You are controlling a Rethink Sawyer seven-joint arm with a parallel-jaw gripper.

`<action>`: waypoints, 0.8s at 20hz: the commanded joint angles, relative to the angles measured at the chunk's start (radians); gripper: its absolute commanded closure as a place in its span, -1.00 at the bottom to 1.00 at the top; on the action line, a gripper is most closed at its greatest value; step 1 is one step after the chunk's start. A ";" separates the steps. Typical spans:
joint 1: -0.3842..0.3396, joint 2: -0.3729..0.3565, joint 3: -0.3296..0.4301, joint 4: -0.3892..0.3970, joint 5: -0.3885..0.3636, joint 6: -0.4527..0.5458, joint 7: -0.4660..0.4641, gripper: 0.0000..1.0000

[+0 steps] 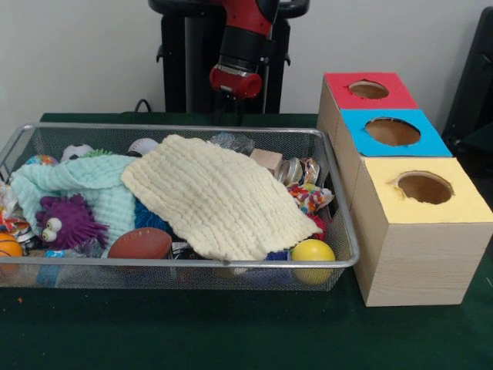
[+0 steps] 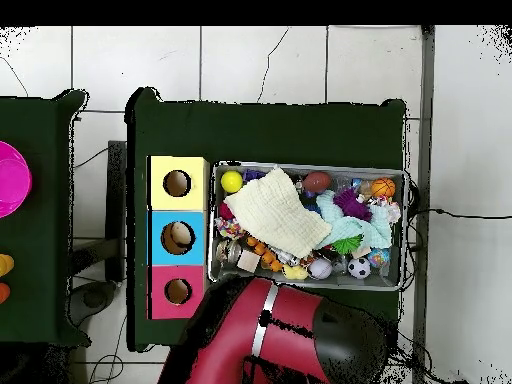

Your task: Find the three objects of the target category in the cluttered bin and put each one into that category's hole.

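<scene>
Silver wire-mesh bin [image 1: 343, 231], thick rim | cream waffle-textured cloth [image 1: 219, 196] draped over clutter | round yellow ball [image 1: 313, 251] | arm raised behind bin | gripper [image 1: 231, 104] state: open

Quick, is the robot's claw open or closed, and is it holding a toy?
Gripper: open. It hangs behind the far rim of the bin, dark against the pedestal, and no toy shows in it.
</scene>
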 commanded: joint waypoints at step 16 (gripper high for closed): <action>-0.005 0.088 0.174 -0.133 0.109 0.333 0.151 -1.00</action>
